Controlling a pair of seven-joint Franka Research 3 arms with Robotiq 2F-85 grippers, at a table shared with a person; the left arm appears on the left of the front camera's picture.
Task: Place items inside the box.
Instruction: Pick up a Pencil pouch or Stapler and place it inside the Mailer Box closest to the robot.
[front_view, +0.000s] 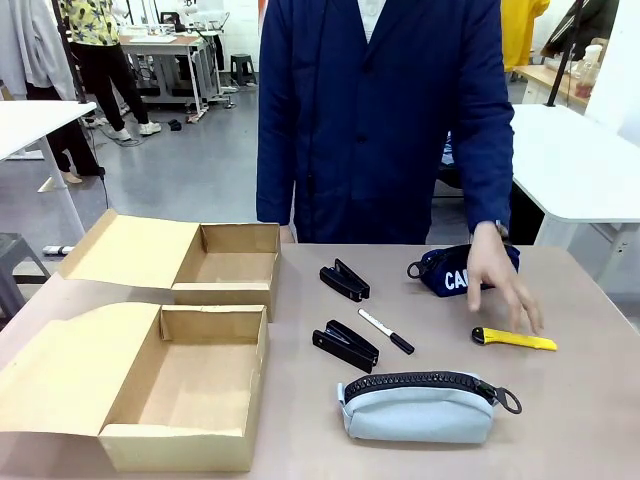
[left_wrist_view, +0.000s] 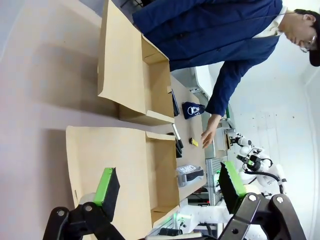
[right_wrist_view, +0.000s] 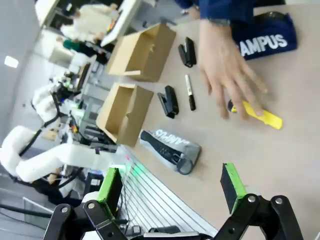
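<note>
Bare table (front_view: 300, 425) separates open box (front_view: 175, 452) from pencil case (front_view: 420, 412).

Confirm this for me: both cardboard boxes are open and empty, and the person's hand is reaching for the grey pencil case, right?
Not quite. The front view shows the person's hand reaching down at the yellow utility knife, well clear of the grey pencil case. The near box and the far box are open and empty, as you said.

black left tool (left_wrist_view: 169, 184), green pads (left_wrist_view: 106, 181), grey pivot pins (left_wrist_view: 248, 197), white arm (right_wrist_view: 47, 162)
</note>
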